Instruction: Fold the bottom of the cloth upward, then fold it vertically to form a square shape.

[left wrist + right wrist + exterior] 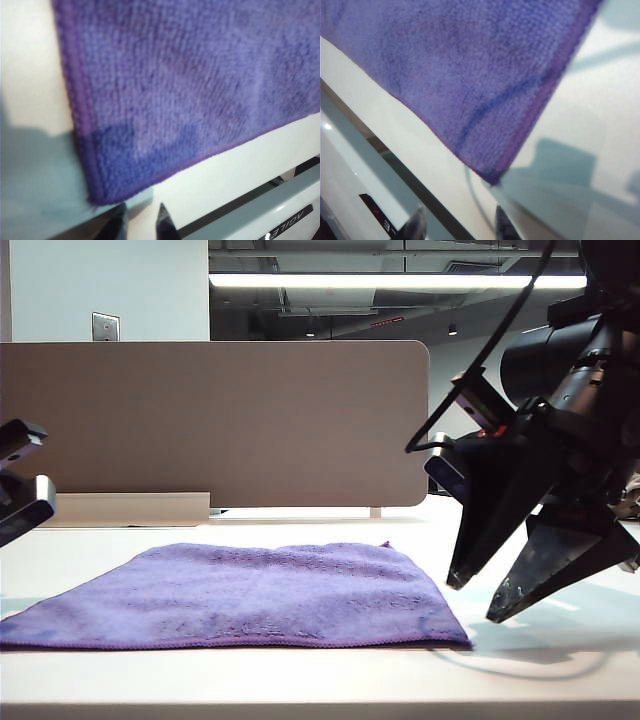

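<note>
- Purple cloth (pixel 250 595) flat on table (pixel 320 685), near-left corner cut off.
- Left claw (pixel 142 222) barely visible, tips apart, empty, near cloth corner.
- Right claw (pixel 478 598) open, empty, beside right corner.

Right black two-finger gripper (pixel 480 598) hangs on the right side, pointed down at an angle, fingers apart, nothing between them. Left black two-finger gripper (pixel 141 222) shows only part of its body at the left edge, empty too.

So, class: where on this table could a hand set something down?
Bare table runs along the front below the cloth, and behind it up to the divider. It is crowded right of the cloth, where the open right gripper hangs; the open left gripper hovers by the near-left corner.
</note>
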You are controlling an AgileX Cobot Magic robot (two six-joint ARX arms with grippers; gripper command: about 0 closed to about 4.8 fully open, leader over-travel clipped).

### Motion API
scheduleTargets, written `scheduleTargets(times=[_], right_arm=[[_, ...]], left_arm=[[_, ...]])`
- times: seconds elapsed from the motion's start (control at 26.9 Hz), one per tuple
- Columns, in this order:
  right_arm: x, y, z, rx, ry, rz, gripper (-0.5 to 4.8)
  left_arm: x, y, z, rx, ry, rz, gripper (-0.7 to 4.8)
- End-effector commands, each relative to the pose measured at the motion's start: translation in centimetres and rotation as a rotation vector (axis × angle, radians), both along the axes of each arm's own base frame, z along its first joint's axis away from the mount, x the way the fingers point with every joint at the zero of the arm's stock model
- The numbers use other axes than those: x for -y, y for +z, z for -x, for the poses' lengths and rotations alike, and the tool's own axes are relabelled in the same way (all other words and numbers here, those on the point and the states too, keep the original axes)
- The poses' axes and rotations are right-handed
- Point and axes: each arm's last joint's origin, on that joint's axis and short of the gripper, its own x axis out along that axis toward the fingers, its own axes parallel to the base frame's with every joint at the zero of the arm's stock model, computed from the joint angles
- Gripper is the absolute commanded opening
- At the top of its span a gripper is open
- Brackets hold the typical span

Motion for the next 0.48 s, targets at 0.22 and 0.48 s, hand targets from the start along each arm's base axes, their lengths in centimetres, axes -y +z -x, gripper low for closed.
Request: scheduleTargets(times=[0.22, 0.48], right_arm=[[0.02, 0.1, -0.19, 0.026, -0.018, 0.029, 1.81], [0.06, 0.05, -0.31, 0.046, -0.029, 0.06, 1.81]], left_arm=[[-0.1, -0.45, -0.55, 0.035, 0.059, -0.055, 0.81], [-0.39, -0.53, 0.18, -0.028, 0.05, -0.141, 0.81]])
